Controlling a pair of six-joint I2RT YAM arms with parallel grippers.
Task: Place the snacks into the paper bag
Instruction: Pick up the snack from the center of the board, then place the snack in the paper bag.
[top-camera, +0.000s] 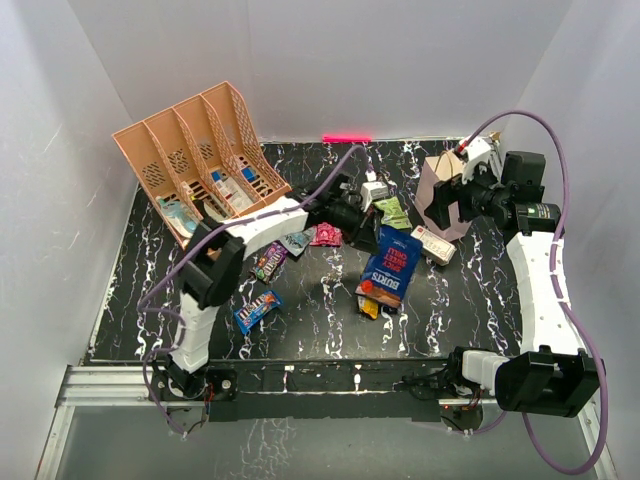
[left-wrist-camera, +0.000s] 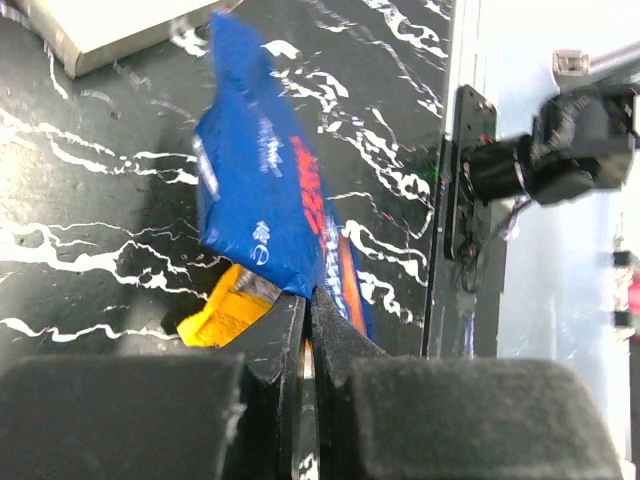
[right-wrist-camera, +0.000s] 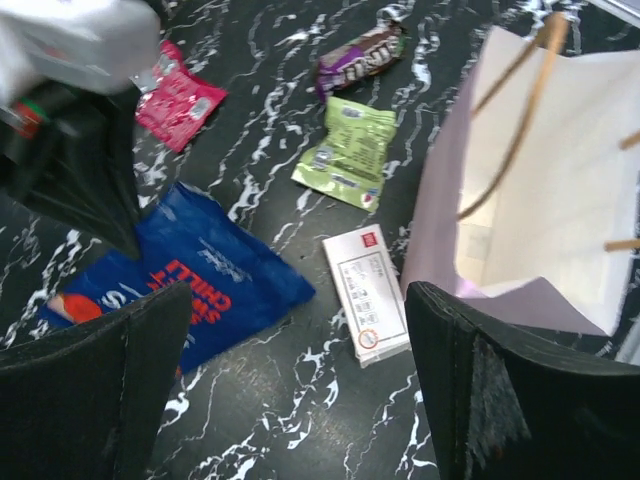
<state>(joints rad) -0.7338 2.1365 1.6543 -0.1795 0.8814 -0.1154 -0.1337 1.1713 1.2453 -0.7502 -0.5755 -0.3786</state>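
Snacks first: counting none inside the bag as far as the right wrist view reaches, so judging the job barely begun. Starting nearest the arm bases: spotting a small blue shiny packet (top-camera: 257, 310) lying flat on the black white-veined table (top-camera: 320, 335), well apart from the bag. Next, noting a small yellow packet (top-camera: 370, 307) peeking from under the large dark blue crisp bag (top-camera: 392, 265) at mid-table. Pinching that crisp bag by one edge with the left jaws, pressed fully together on the foil, judging by the left wrist view. Further out, passing a purple wrapped bar (top-camera: 268, 262), a teal packet (top-camera: 296, 241), a pink packet (top-camera: 326, 235) and a green packet (top-camera: 394, 213), all lying loose. Skipping the white rectangular box (top-camera: 433, 245) just beside the bag. Reaching the pale lilac paper bag (top-camera: 440, 195) with cord handles, standing upright at the far right, mouth open. Hovering there with the right jaws spread wide, gripping nothing. Leaving aside the peach slotted organiser (top-camera: 200, 160) at the far left. Remaining, by this reckoning: carrying every snack across, crisp bag likely first.
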